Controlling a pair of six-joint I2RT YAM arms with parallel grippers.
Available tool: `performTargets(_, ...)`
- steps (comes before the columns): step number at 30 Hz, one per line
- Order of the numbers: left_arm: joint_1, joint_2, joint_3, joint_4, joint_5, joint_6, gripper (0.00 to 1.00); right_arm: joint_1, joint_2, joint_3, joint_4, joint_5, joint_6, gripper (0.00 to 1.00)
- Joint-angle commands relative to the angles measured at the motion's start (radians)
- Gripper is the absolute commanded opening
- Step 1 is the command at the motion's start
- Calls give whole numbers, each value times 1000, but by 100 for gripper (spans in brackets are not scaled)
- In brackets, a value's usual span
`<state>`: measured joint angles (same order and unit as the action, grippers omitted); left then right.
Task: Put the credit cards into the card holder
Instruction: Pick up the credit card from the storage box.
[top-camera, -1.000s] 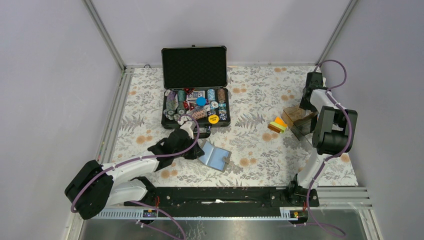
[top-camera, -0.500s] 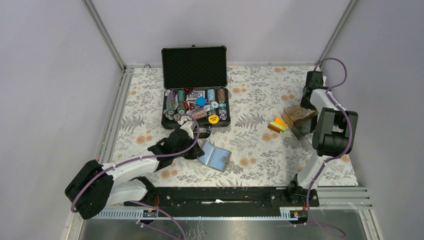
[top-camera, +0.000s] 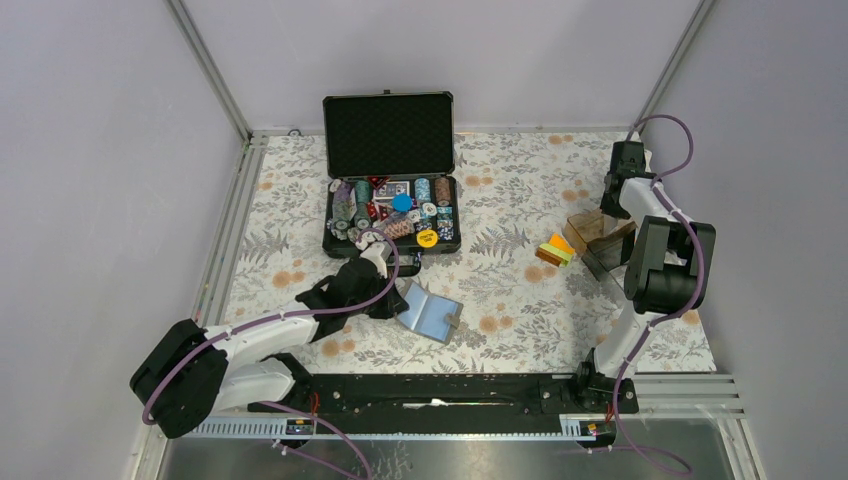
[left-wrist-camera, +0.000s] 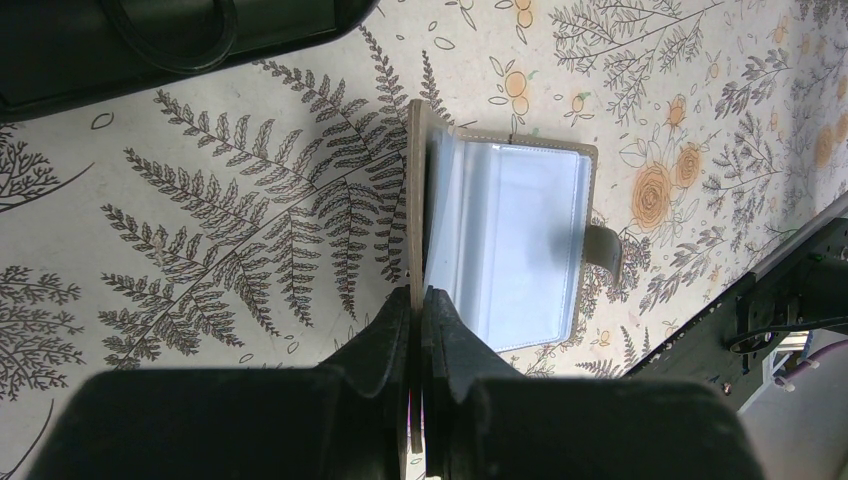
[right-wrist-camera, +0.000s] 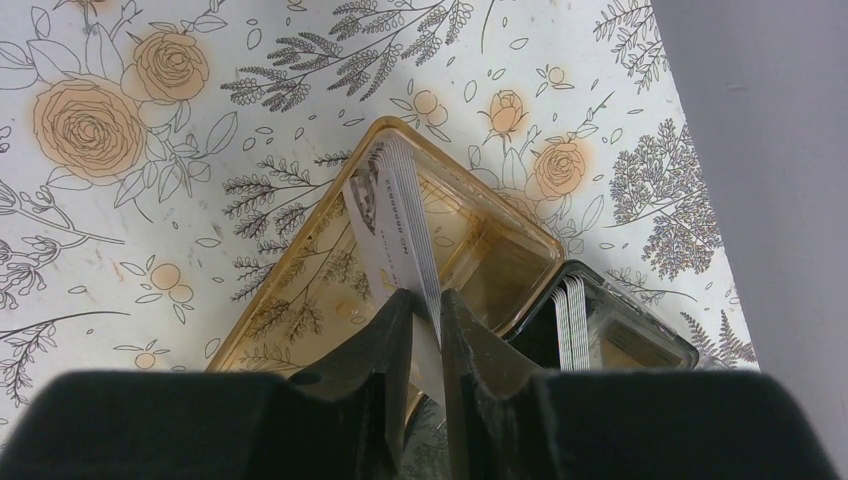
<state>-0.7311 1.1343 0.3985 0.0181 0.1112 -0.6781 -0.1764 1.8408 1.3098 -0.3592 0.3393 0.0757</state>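
The card holder (top-camera: 432, 312) lies open on the flowered cloth, a light blue panel facing up. In the left wrist view my left gripper (left-wrist-camera: 416, 300) is shut on its upright grey cover edge, and the flat panel (left-wrist-camera: 510, 240) lies to the right. The orange, yellow and green credit cards (top-camera: 555, 250) lie in a small stack left of the clear brownish acrylic box (top-camera: 588, 230). My right gripper (right-wrist-camera: 428, 300) is closing on a stack of thin pale cards (right-wrist-camera: 400, 210) standing in that box (right-wrist-camera: 300, 300). It sits by the box in the top view (top-camera: 606, 222).
The open black chip case (top-camera: 390, 200) (left-wrist-camera: 150, 40) with chips stands at the back centre; its edge shows above the left gripper. A darker box half (right-wrist-camera: 620, 340) holding more pale cards lies beside the brownish one. The black base rail (top-camera: 440, 392) runs along the near edge.
The right wrist has shifted very slightly by the acrylic box. The left arm and the card holder have not moved.
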Motion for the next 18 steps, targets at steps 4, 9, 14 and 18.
performTargets(4,4,-10,11,34,19,11,0,9,-59,38,-16,28,-8,18)
performTargets(9,4,-15,5,35,18,5,0,9,-69,39,-15,12,-6,12)
performTargets(14,5,-24,1,34,18,0,0,9,-94,35,-17,0,-2,11)
performTargets(18,4,-28,-3,32,17,-1,0,9,-104,42,-27,-8,-1,11)
